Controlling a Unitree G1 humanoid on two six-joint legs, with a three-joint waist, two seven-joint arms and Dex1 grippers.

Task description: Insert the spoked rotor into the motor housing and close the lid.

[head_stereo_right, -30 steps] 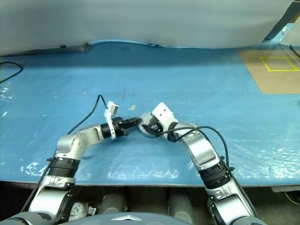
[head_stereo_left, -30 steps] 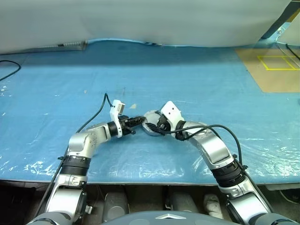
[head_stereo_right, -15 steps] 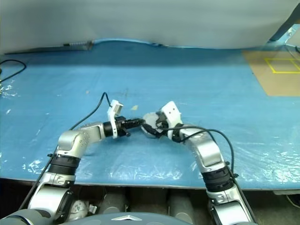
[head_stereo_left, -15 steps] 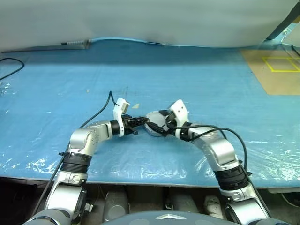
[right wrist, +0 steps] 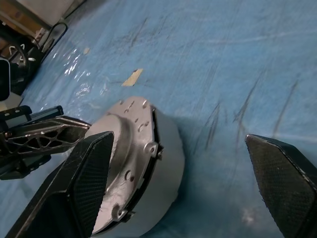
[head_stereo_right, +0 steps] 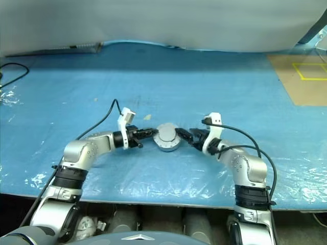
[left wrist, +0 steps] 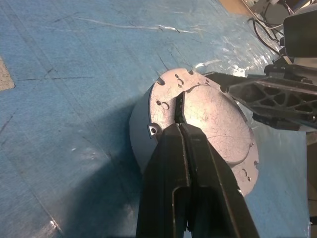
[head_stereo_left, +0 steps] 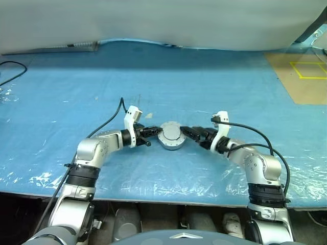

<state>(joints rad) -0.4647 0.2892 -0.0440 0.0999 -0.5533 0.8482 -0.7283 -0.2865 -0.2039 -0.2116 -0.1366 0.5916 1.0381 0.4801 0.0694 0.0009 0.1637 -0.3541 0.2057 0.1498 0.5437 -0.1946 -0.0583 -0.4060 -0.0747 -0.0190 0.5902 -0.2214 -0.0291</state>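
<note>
We find the motor housing (left wrist: 198,124) of dull silver metal, its flat face finely scratched. The table cover (head_stereo_left: 214,81) is glossy blue plastic sheeting, creased. Gripper fingers (right wrist: 81,188) are matt black plastic, lattice-textured.

lab bench, blue plastic sheet (head_stereo_left: 214,81)

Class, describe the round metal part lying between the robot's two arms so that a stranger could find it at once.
Start at the blue table cover and follow both arms inward to where they nearly meet. There lies the motor housing, a squat silver-grey drum with a flat screw-holed lid on top, the one round metal thing there.
</note>
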